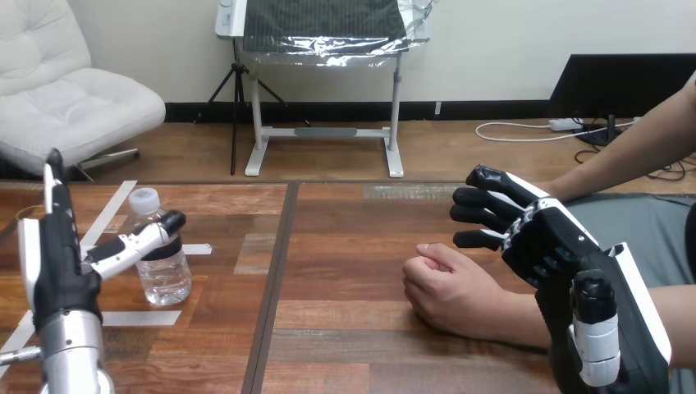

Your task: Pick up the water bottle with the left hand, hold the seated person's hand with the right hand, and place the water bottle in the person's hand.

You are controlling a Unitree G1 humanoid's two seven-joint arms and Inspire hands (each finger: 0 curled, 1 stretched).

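Clear cylindrical water bottle beside left hand

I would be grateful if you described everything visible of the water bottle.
The water bottle is clear ribbed plastic with a white cap, which is on. It stands upright on the left part of the wooden table, among strips of white tape. The thumb of the left hand lies across the front of its neck; that hand's fingers point straight up, not wrapped round it.

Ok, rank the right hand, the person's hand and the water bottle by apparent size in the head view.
1. right hand, though nearest the camera.
2. person's hand.
3. water bottle, only slightly smaller.
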